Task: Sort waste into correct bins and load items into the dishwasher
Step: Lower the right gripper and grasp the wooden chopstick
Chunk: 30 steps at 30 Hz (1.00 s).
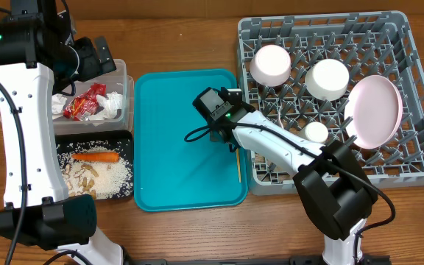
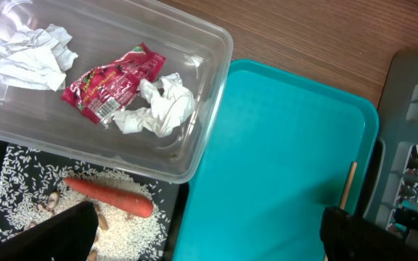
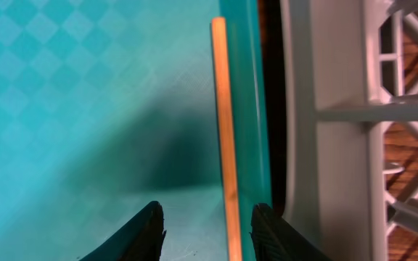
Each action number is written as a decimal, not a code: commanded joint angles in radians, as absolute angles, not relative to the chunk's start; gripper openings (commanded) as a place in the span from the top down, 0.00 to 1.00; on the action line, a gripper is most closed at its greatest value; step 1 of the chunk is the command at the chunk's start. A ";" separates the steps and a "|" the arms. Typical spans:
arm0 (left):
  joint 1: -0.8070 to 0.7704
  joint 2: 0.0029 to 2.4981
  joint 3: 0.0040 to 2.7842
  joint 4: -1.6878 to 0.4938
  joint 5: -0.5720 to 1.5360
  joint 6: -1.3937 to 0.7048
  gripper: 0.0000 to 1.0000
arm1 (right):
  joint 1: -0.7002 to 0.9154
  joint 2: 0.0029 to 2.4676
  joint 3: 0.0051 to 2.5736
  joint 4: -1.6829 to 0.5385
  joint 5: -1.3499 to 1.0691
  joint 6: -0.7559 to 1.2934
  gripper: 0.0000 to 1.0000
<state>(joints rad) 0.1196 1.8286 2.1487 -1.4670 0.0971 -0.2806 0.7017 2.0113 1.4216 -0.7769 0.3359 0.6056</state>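
While hovering at teal tray [image 3: 85, 87] rim, straddles chopstick [image 3: 226, 109] (axis along rim) with right gripper [image 3: 207, 230], jaws part-spread, empty; left gripper [image 2: 212, 235] wide, farther

Left arm [image 1: 22, 125] & right arm [image 1: 278, 145]: white shells, blk joints, blk cables, 1 green LED each.

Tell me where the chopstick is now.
In the overhead view, the chopstick lies along the right edge of the teal tray, beside the rack. The open right pincer straddles it.
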 commanded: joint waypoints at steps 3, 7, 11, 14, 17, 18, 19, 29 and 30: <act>0.118 1.827 2.162 -1.465 0.101 -0.276 0.00 | 0.709 2.013 1.419 -0.771 0.293 0.599 0.58; 0.118 1.827 2.162 -1.465 0.101 -0.276 0.00 | 0.709 2.037 1.419 -0.771 0.286 0.606 0.58; 0.118 1.827 2.162 -1.465 0.101 -0.276 0.00 | 0.709 2.086 1.419 -0.770 0.286 0.606 0.58; 0.118 1.827 2.162 -1.465 0.101 -0.276 0.00 | 0.709 2.103 1.419 -0.765 0.286 0.635 0.58; 0.118 1.827 2.162 -1.465 0.101 -0.276 0.00 | 0.709 2.106 1.419 -0.764 0.286 0.675 0.58; 0.118 1.827 2.162 -1.465 0.101 -0.276 0.00 | 0.709 2.106 1.419 -0.764 0.285 0.688 0.58; 0.118 1.827 2.162 -1.465 0.101 -0.276 0.00 | 0.709 2.106 1.419 -0.762 0.273 0.693 0.58; 0.118 1.827 2.162 -1.465 0.101 -0.276 0.00 | 0.711 2.106 1.419 -0.715 0.043 0.672 0.57; 0.118 1.827 2.162 -1.465 0.101 -0.276 0.00 | 0.711 2.106 1.419 -0.715 0.043 0.662 0.57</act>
